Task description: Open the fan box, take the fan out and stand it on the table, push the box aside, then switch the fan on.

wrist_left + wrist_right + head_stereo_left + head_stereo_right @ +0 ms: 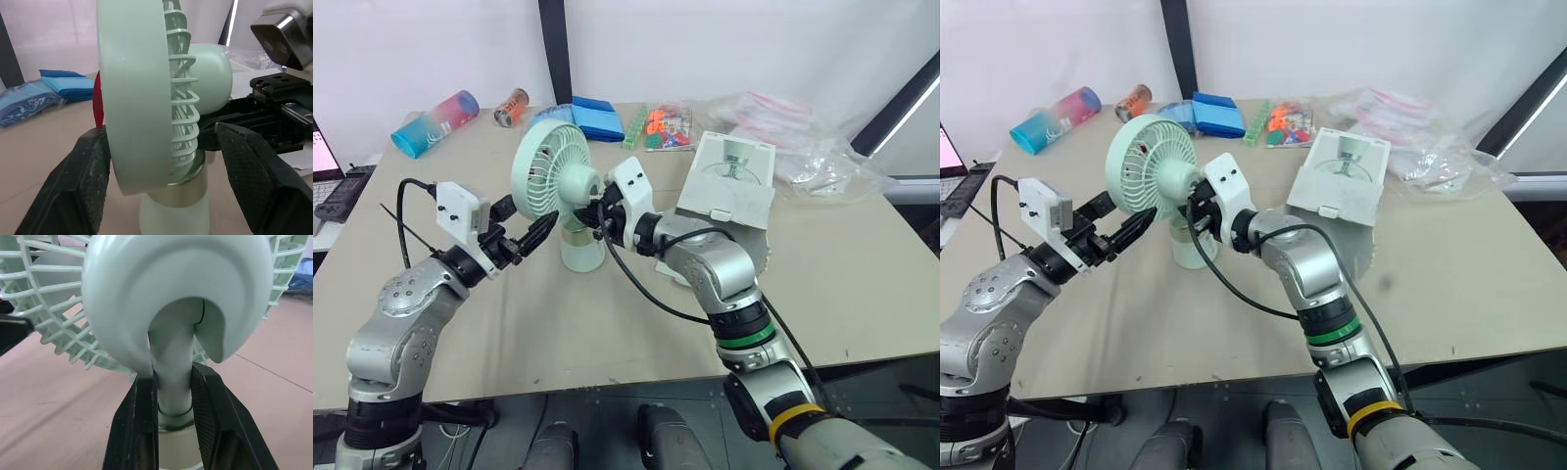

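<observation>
The pale green fan (553, 171) stands upright on its round base (580, 253) near the middle of the table (558, 323), with its grille facing my left side. My right gripper (173, 377) is shut on the fan's neck, just under the motor housing. From the left, my left gripper (161, 134) stands open, one finger (85, 171) in front of the grille rim and the other behind it. The white fan box (724, 186) sits behind my right arm with its lid raised.
Along the far edge lie a blue-pink cylinder (435, 122), a can (511, 108), blue packets (592, 117), small green and orange items (661, 127) and crumpled plastic bags (803, 137). A laptop (323, 166) sits at the left edge.
</observation>
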Available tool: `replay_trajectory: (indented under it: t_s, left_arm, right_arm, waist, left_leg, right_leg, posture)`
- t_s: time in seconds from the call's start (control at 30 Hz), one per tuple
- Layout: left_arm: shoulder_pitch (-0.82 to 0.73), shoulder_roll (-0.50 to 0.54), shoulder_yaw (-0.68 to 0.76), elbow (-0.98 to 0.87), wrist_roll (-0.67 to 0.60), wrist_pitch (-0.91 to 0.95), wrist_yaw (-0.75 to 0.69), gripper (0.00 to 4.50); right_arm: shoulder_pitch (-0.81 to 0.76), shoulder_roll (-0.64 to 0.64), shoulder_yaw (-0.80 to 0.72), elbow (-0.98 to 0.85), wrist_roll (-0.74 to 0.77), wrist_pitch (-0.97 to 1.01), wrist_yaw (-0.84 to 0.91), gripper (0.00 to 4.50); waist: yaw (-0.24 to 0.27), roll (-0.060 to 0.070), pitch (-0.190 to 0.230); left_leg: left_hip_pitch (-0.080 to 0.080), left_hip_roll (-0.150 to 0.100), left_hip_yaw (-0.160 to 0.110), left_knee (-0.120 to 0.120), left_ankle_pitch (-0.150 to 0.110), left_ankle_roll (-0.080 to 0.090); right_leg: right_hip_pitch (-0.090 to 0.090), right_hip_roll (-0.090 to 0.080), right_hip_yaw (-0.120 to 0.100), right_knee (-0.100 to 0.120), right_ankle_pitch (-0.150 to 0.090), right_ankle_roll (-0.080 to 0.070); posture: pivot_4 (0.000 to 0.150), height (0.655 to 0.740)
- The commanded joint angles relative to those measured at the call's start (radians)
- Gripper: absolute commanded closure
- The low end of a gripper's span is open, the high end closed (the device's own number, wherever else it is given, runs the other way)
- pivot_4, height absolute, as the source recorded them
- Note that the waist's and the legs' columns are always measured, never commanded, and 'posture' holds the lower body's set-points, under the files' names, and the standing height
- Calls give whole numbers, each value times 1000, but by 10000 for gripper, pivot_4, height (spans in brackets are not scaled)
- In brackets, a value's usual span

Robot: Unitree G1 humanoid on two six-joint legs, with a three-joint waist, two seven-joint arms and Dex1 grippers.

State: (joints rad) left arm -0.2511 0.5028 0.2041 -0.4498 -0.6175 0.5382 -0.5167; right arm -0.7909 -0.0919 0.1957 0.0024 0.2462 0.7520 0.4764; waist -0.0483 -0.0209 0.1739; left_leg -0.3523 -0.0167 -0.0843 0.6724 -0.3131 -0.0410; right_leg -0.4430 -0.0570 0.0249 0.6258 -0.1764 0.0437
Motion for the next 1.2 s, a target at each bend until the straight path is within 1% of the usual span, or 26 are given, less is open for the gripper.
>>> replay_trajectory:
  t_s: [0.03, 0.13, 0.23, 0.3, 0.47, 0.6, 0.73, 0.77, 0.83, 0.87, 0.9, 0.93, 0.97, 1.0, 1.03, 1.07, 1.2]
  left_arm:
    - [12, 46, 59, -47, -62, 18, -43, 140]
    - [31, 101, 131, -21, -103, 22, -88, 140]
    - [52, 161, 200, 24, -142, 32, -143, 140]
    - [53, 189, 231, 68, -129, 13, -158, 140]
    - [58, 234, 246, 144, -116, 9, -200, 140]
    - [63, 234, 233, 173, -124, 4, -246, 140]
    - [71, 231, 200, 176, -124, -11, -319, 10742]
    - [75, 232, 186, 172, -118, -16, -338, 15181]
    - [77, 230, 154, 176, -111, -24, -371, 21128]
    - [76, 230, 131, 178, -104, -29, -390, 25436]
    - [76, 232, 103, 182, -89, -41, -414, 28048]
    - [74, 231, 81, 188, -75, -53, -432, 33799]
    - [69, 228, 58, 198, -61, -64, -445, 34982]
    - [63, 224, 38, 207, -46, -78, -456, 38413]
    - [56, 220, 15, 215, -35, -84, -466, 43519]
    - [52, 214, -9, 221, -22, -95, -477, 44319]
    - [60, 219, -105, 224, 43, -134, -531, 44319]
  right_arm:
    - [-18, 4, -30, 6, -5, -31, -20, 40959]
    - [-19, 0, -42, 14, 1, -43, -16, 40959]
    - [-15, -13, -63, -1, 31, -68, 24, 40959]
    - [-4, -33, -83, -28, 65, -86, 74, 40959]
    - [38, -114, -102, -86, 124, -141, 214, 40959]
    - [84, -173, -120, -142, 201, -162, 334, 40959]
    - [155, -223, -131, -219, 276, -197, 451, 40959]
    - [177, -239, -128, -244, 290, -209, 483, 40959]
    - [214, -261, -123, -277, 310, -225, 528, 40959]
    - [226, -269, -118, -282, 313, -233, 540, 40959]
    - [237, -279, -112, -286, 313, -239, 553, 40959]
    - [244, -287, -107, -287, 312, -243, 565, 40959]
    - [251, -296, -99, -286, 305, -252, 579, 40959]
    - [256, -301, -94, -283, 298, -261, 589, 40959]
    - [260, -306, -88, -276, 292, -270, 597, 40959]
    - [264, -311, -81, -269, 284, -281, 604, 40959]
    - [279, -333, -54, -242, 261, -321, 642, 40959]
  waist:
    - [0, 0, 0]
    - [-1, 0, 0]
    - [0, 0, 0]
    - [0, 0, 0]
    - [0, 0, 1]
    - [0, 1, 1]
    - [-2, 1, 1]
    - [-2, 1, 1]
    - [1, 1, 1]
    - [1, 1, 1]
    - [1, 1, 1]
    - [1, 0, 1]
    - [1, 0, 1]
    - [1, 1, 1]
    - [2, 1, 1]
    - [2, 1, 1]
    - [0, 0, 1]
  left_leg:
    - [0, 0, 0, 0, 0, 0]
    - [0, 0, 0, 0, 0, 0]
    - [0, 0, 0, 0, 0, 0]
    - [0, 0, 0, 0, 0, 0]
    - [-1, 0, 0, 0, 0, 0]
    - [-1, 0, 0, -1, 0, 1]
    - [-1, 0, 0, -1, 0, 1]
    - [-1, 0, 0, -1, 0, 1]
    - [-1, 0, 0, -1, 0, 1]
    - [-1, 0, 0, -1, -1, 1]
    - [-1, 0, 0, -1, -1, 1]
    - [-1, 0, 0, 0, -1, 1]
    - [-1, 0, 0, 0, -1, 1]
    - [-1, 0, 0, 0, 0, 1]
    - [0, 0, 0, 0, 0, 1]
    - [0, 0, 0, 0, 0, 1]
    - [0, 0, 0, 0, -1, 1]
  right_leg:
    - [0, 0, 0, 0, 0, 0]
    - [0, 0, 0, 0, 0, 0]
    - [0, 0, 0, 0, 0, 0]
    - [0, 0, 0, 0, 0, 0]
    - [0, 0, 0, -1, -1, 0]
    - [0, 0, 0, -2, -1, 0]
    - [0, 0, 0, -2, -1, 0]
    - [0, 0, 0, -2, -1, 0]
    - [0, 0, 0, -2, -1, 1]
    - [0, 0, 0, -2, -1, 1]
    - [0, 0, 0, -2, -1, 1]
    - [1, 0, 0, -2, -1, 1]
    - [1, 0, 0, -2, -1, 1]
    - [1, 0, 0, -2, -1, 1]
    - [1, 0, 0, -2, -1, 1]
    - [1, 0, 0, -2, -1, 1]
    - [1, 1, 0, -2, -1, 1]
  posture:
    - [1500, 7400]
    - [1500, 7400]
    - [1500, 7400]
    - [1500, 7400]
    - [1500, 7400]
    - [1500, 7400]
    - [1500, 7400]
    - [1500, 7400]
    - [1500, 7400]
    - [1500, 7400]
    - [1500, 7400]
    - [1500, 7400]
    - [1500, 7400]
    - [1500, 7400]
    - [1500, 7400]
    - [1500, 7400]
    - [1500, 7400]
